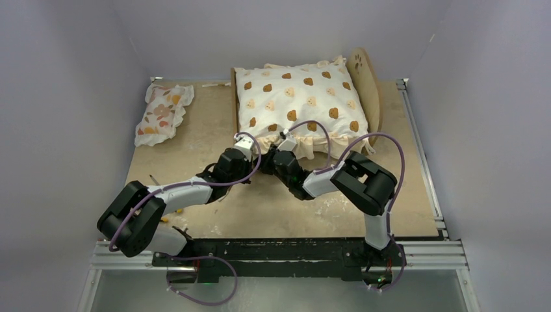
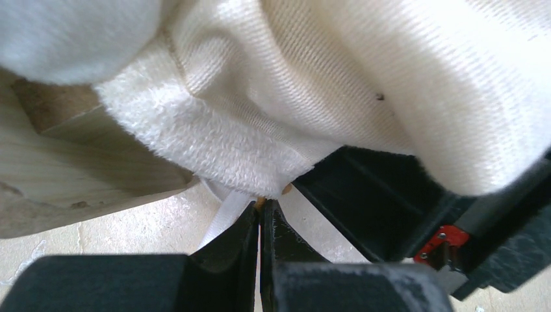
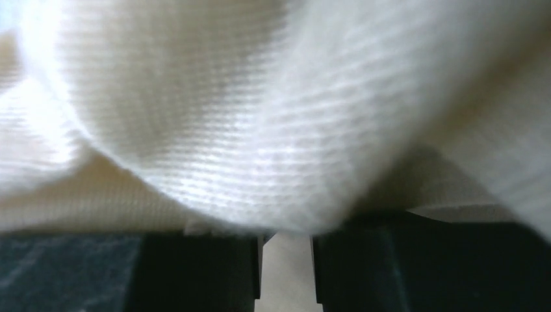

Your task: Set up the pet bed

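you're settling the cushion (image 1: 299, 107) on the pet bed (image 1: 365, 68): left gripper (image 2: 261, 208) clenched, right gripper (image 3: 286, 244) can't tell; next, tug the hem gently square.

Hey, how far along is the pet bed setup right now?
Done: the big cushion lies on the wooden bed. In hand: both grippers are at its near ruffled edge, the left gripper shut, the right gripper slightly open under the fabric. Left: the small pillow sits on the table beside the bed, likely to go on next.
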`<action>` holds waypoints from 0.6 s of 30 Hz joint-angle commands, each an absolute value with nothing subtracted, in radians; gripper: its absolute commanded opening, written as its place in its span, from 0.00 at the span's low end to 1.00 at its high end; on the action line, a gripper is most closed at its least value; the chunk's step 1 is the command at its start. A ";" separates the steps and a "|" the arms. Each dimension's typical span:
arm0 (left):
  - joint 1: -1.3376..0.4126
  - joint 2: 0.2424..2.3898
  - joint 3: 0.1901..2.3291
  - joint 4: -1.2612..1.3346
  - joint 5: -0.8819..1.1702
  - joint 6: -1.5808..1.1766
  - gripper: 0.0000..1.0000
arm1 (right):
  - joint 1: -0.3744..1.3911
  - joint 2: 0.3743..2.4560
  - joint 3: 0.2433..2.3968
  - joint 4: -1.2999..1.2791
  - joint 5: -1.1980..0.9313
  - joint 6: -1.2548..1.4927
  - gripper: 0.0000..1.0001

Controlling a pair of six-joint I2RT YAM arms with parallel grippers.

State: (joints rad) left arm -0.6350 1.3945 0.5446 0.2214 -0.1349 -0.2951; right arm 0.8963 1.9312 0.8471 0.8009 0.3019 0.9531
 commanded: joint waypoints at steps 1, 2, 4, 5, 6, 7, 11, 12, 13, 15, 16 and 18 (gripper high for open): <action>-0.628 1.366 0.550 0.266 -0.112 -0.295 0.00 | 0.887 1.956 0.879 0.839 0.292 0.966 0.24; -0.628 1.363 0.547 0.268 -0.113 -0.295 0.00 | 0.886 1.960 0.877 0.844 0.288 0.966 0.19; -0.628 1.357 0.543 0.264 -0.117 -0.300 0.00 | 0.884 1.960 0.865 0.862 0.286 0.964 0.08; -0.628 1.353 0.543 0.257 -0.122 -0.305 0.00 | 0.884 1.956 0.857 0.868 0.289 0.959 0.03; -0.629 1.349 0.545 0.245 -0.127 -0.313 0.00 | 0.883 1.948 0.851 0.871 0.295 0.954 0.00; -0.628 1.343 0.549 0.226 -0.132 -0.321 0.00 | 0.882 1.942 0.845 0.869 0.302 0.947 0.00; -0.630 1.292 0.560 0.111 -0.164 -0.368 0.28 | 0.882 1.922 0.824 0.870 0.320 0.929 0.00; -0.629 1.275 0.561 0.084 -0.181 -0.379 0.31 | 0.882 1.921 0.822 0.871 0.320 0.928 0.00; -0.630 1.256 0.559 0.054 -0.199 -0.387 0.35 | 0.882 1.921 0.820 0.874 0.318 0.927 0.00; -0.632 1.220 0.555 0.007 -0.248 -0.404 0.44 | 0.882 1.924 0.819 0.879 0.311 0.927 0.00; -0.637 1.207 0.550 -0.027 -0.272 -0.414 0.47 | 0.882 1.926 0.820 0.883 0.308 0.927 0.00; -0.655 1.195 0.539 -0.050 -0.306 -0.423 0.48 | 0.882 1.928 0.821 0.888 0.301 0.925 0.00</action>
